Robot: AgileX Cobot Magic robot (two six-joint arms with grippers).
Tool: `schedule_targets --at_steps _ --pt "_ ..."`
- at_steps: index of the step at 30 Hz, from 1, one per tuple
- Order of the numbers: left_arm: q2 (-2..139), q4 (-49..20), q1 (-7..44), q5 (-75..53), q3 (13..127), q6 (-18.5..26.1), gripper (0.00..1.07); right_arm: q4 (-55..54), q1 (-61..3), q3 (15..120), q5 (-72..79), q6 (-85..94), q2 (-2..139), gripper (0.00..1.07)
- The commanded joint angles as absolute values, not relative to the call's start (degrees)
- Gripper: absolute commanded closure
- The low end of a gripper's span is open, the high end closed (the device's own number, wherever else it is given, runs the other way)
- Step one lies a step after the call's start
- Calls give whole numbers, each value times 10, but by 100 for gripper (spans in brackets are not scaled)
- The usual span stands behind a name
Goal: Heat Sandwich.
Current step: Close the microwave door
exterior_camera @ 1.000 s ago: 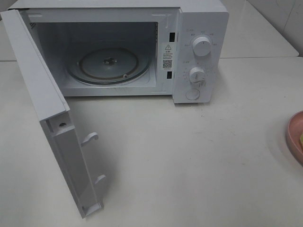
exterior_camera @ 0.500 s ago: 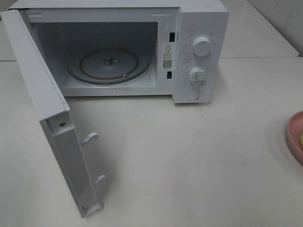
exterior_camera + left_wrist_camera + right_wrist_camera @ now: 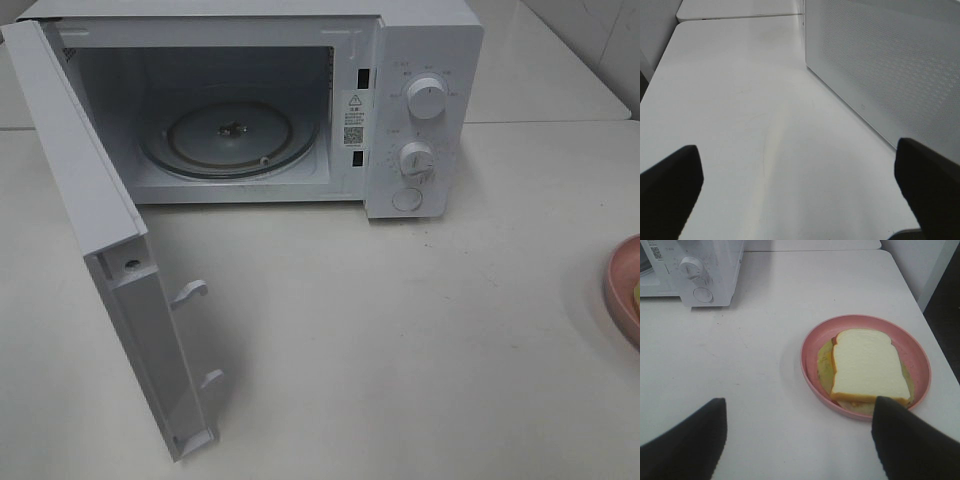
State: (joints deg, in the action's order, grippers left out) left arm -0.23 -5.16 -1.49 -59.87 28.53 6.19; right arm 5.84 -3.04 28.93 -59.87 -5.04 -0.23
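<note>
In the right wrist view the sandwich (image 3: 866,365), pale bread with a tan crust and yellow-green filling showing at its edge, lies on a round pink plate (image 3: 812,342). My right gripper (image 3: 799,420) stands open just short of the plate, nothing between its fingers. My left gripper (image 3: 797,165) is open over bare table, beside the outer face of the microwave door (image 3: 890,65). Neither gripper shows in the exterior high view, where only the plate's rim (image 3: 618,285) appears at the right edge. The white microwave (image 3: 420,110) stands open, with its glass turntable (image 3: 230,135) bare.
The open door (image 3: 110,250) swings out to the front left and juts across the table (image 3: 400,340). Two knobs (image 3: 426,98) and a round button sit on the microwave's right panel. A table seam runs behind the microwave.
</note>
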Motion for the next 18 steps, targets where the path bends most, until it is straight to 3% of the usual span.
schedule_targets --at_steps 1,18 --pt "-18 -54 -16 -590 284 60 7 58 -27 289 -595 -46 -17 31" --pt "-18 -54 -16 -590 284 60 7 58 -27 289 -595 -46 -17 31"
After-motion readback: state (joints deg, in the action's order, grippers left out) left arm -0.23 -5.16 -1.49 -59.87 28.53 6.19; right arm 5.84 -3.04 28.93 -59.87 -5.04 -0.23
